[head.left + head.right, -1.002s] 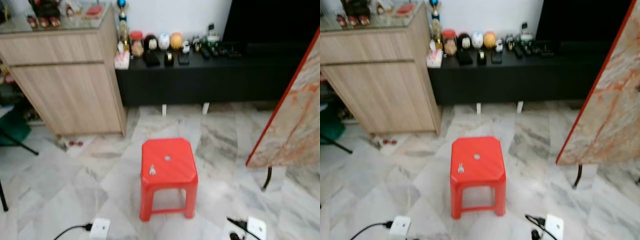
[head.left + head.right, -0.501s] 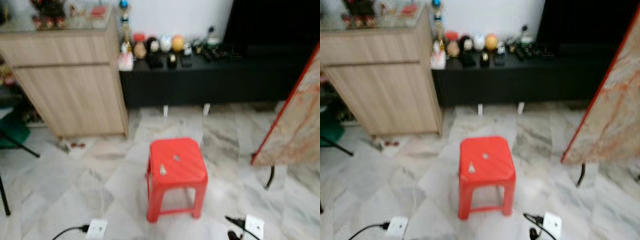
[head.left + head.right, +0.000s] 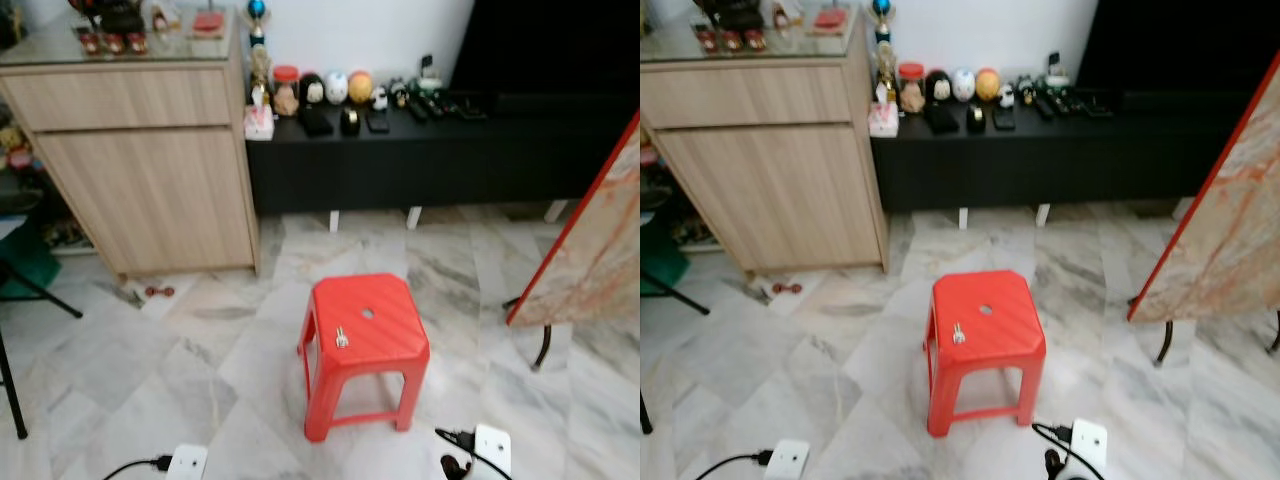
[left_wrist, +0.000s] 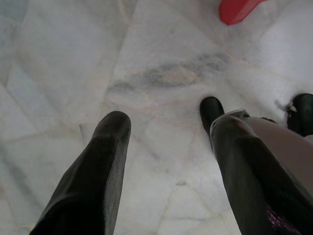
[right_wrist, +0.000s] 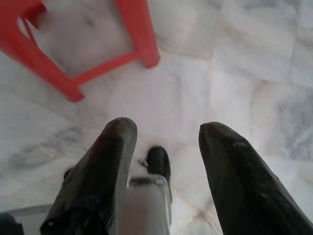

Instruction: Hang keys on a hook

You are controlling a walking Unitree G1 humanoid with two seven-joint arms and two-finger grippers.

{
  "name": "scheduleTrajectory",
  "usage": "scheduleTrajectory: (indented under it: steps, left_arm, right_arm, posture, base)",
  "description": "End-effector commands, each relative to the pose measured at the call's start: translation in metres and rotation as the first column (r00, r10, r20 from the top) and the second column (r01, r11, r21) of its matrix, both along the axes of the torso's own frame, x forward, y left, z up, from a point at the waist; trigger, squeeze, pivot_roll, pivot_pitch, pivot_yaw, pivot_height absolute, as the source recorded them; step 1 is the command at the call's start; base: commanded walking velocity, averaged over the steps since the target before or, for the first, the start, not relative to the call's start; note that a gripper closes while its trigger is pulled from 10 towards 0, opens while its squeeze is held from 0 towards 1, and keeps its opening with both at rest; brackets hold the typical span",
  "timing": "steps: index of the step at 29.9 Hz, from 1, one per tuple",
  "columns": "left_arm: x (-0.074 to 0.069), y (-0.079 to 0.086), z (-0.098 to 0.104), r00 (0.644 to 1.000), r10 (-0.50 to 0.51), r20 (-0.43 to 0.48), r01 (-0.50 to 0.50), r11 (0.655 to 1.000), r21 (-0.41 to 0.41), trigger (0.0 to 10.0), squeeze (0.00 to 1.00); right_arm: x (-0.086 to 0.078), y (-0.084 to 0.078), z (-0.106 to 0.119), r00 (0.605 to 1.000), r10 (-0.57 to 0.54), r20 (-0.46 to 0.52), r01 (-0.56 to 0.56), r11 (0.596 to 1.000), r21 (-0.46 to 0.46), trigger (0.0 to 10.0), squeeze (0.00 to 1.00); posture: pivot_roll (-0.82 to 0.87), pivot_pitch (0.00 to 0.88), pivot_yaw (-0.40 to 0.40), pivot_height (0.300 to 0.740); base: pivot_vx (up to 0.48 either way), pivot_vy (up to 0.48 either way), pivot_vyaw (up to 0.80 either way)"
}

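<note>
The task is barely begun. The keys (image 3: 341, 338) lie on top of the red stool (image 3: 375, 345), near its left front edge and just beside the small hole in the middle of the seat. Nothing holds them.

The stool stands on the marble floor (image 3: 150, 380), some way ahead of the robot. Behind it are a wooden cabinet (image 3: 150, 180) and a low black surface (image 3: 420, 150) carrying small ornaments. A marbled panel with a red edge (image 3: 590, 250) leans in on the right. Two white parts of the robot's own hands show at the bottom of the view. No hook can be made out anywhere.

Both arms hang down, pointing at the floor. The left hand (image 4: 168, 134) has its fingers spread wide with nothing between them; a corner of the stool shows at the edge of its view. The right hand (image 5: 166, 132) is also spread and empty, with the stool's legs beyond its fingertips.

So all the steps seem to remain: close in on the stool, bring a hand down to the seat, pinch the keys, lift them, find the hook and hang them. The keys are small and lie flat on smooth plastic, so the pickup will likely need a careful, low pinch.
</note>
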State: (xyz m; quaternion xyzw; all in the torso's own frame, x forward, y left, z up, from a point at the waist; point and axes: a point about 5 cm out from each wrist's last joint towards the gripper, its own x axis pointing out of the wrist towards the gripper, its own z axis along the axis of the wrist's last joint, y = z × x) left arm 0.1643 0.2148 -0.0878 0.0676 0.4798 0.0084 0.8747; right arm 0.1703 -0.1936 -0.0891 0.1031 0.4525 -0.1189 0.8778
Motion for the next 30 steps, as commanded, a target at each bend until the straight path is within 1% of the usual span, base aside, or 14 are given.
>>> scheduleTrajectory:
  steps: [1,3,4,5,6,8,10,12,17,23,27,30]
  left_arm:
    - [0.0004,-0.0013,-0.0001,1.0,0.002,0.0,-0.002,1.0,-0.003,10.0,0.0]
    - [0.0011,-0.0012,0.0002,1.0,0.003,0.003,-0.003,1.0,-0.01,10.0,0.0]
    - [0.0016,-0.0011,0.0005,1.0,0.008,0.009,-0.008,1.0,-0.014,10.0,0.0]
    - [0.0019,-0.0011,0.0008,1.0,0.019,0.016,-0.019,1.0,-0.025,10.0,0.0]
    - [0.0019,-0.0011,0.0008,1.0,0.019,0.016,-0.019,1.0,-0.025,10.0,0.0]
    - [0.002,-0.0011,0.0009,1.0,0.013,0.015,-0.013,1.0,-0.022,10.0,0.0]
    - [0.002,-0.0008,0.0009,1.0,0.012,0.014,-0.012,1.0,-0.017,10.0,0.0]
    - [0.0011,-0.0008,0.0002,1.0,-0.003,-0.005,0.003,1.0,-0.005,10.0,0.0]
    - [0.0006,-0.002,-0.0003,1.0,0.0,-0.006,0.0,1.0,-0.015,10.0,0.0]
    - [0.0009,-0.0034,-0.0004,1.0,-0.002,-0.006,0.002,1.0,-0.021,10.0,0.0]
    - [0.0009,-0.0041,-0.0006,1.0,-0.005,-0.008,0.005,1.0,-0.022,10.0,0.0]
    - [0.0009,-0.0041,-0.0005,1.0,-0.002,-0.007,0.001,1.0,-0.025,10.0,0.0]
  right_arm:
    - [0.0016,-0.001,0.0007,1.0,0.018,-0.006,-0.018,1.0,-0.016,10.0,0.0]
    - [0.002,-0.0002,0.0007,1.0,0.023,-0.006,-0.023,1.0,-0.017,10.0,0.0]
    - [0.0024,-0.0006,0.0011,0.999,0.033,-0.004,-0.033,0.999,-0.026,10.0,0.0]
    - [0.0038,-0.0016,0.0021,0.998,0.07,0.001,-0.07,0.996,-0.057,10.0,0.0]
    - [0.0038,-0.0016,0.0021,0.998,0.07,0.001,-0.07,0.996,-0.057,10.0,0.0]
    - [0.0048,-0.0022,0.0028,0.995,0.101,0.002,-0.1,0.992,-0.079,10.0,0.0]
    - [0.0044,-0.0025,0.0026,0.995,0.098,0.001,-0.097,0.992,-0.077,10.0,0.0]
    - [0.0016,-0.0032,0.0011,0.998,0.06,-0.013,-0.06,0.997,-0.051,10.0,0.0]
    - [0.0025,-0.0033,0.0017,0.997,0.077,-0.007,-0.078,0.995,-0.058,10.0,0.0]
    - [0.0005,-0.0026,0.0007,0.995,0.097,-0.011,-0.098,0.994,-0.053,10.0,0.0]
    - [-0.0039,-0.0003,-0.0014,0.986,0.166,-0.03,-0.168,0.984,-0.067,10.0,0.0]
    - [-0.0006,0.0023,-0.0004,0.987,0.157,-0.023,-0.159,0.985,-0.069,10.0,0.0]
  posture:
    - [0.0,0.0,-0.021,0.74]
    - [0.0,0.0,-0.021,0.74]
    - [0.0,0.0,-0.021,0.74]
    - [0.0,0.0,-0.021,0.74]
    - [0.0,0.0,-0.021,0.74]
    - [0.01,0.0,-0.02,0.74]
    - [0.0,0.0,-0.02,0.74]
    - [0.01,0.0,-0.022,0.74]
    - [0.0,0.0,-0.017,0.74]
    - [0.0,0.0,-0.016,0.74]
    - [0.0,0.0,-0.019,0.74]
    - [0.0,0.0,-0.017,0.74]
  base:
    - [0.0,0.0,0.0]
    - [0.0,0.0,0.0]
    - [0.0,0.0,0.0]
    - [0.0,0.0,0.0]
    - [0.0,0.0,0.0]
    - [0.0,0.0,0.79]
    - [0.0,0.0,0.79]
    - [0.0,0.0,0.0]
    - [0.0,0.0,0.0]
    - [0.288,0.0,0.0]
    - [0.3,0.0,0.0]
    - [0.316,0.0,0.0]
